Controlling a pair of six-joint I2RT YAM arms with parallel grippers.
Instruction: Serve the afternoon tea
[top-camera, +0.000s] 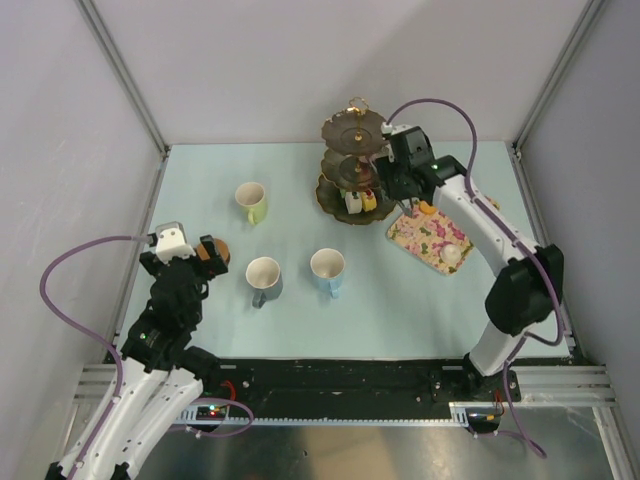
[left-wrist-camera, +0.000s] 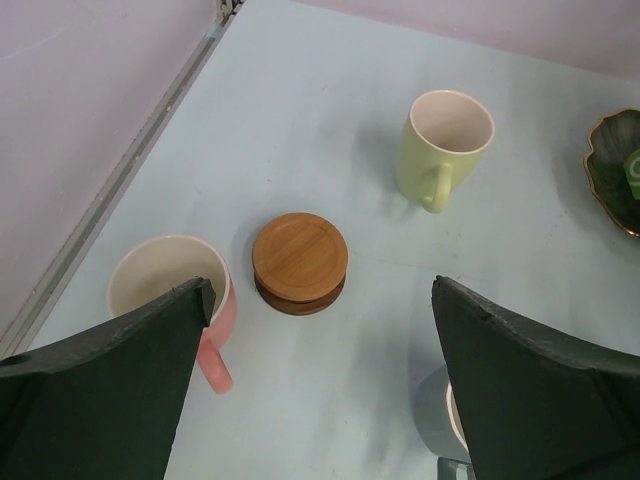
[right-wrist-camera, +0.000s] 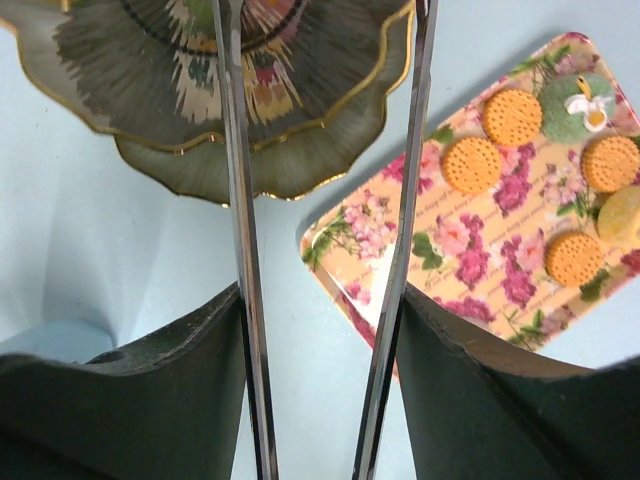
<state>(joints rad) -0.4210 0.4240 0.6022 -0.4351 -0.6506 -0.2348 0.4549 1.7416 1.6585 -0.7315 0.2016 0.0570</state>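
Your right arm reaches forward across the table (top-camera: 300, 320), its right gripper (right-wrist-camera: 320, 300) hanging just right of the three-tier stand (top-camera: 352, 165). The fingers (right-wrist-camera: 470, 400) are clamped on a pair of metal tongs (right-wrist-camera: 245, 200), whose two blades stand apart and run out over the stand's gold-rimmed plates. The blade tips lie past the frame edge, so you cannot tell whether they carry anything.

Your left arm is bent low at the table's left side. Its left gripper (left-wrist-camera: 322, 290) is spread wide and holds nothing, hovering above a stack of brown coasters (left-wrist-camera: 300, 262).

Small cakes (top-camera: 358, 203) sit on the stand's bottom tier. Just right of the stand lies the floral tray (right-wrist-camera: 450, 260), bearing four round orange cakes (right-wrist-camera: 512, 116), a green one topped with a white flower (right-wrist-camera: 578, 105) and a yellow one (right-wrist-camera: 622, 215).

The pink mug (left-wrist-camera: 165, 285) stands beside the coasters, under the left finger. The yellow-green mug (top-camera: 252, 202), the grey mug (top-camera: 265, 280) and the blue mug (top-camera: 328, 270) stand apart mid-table. All four mugs show pale, bare insides.
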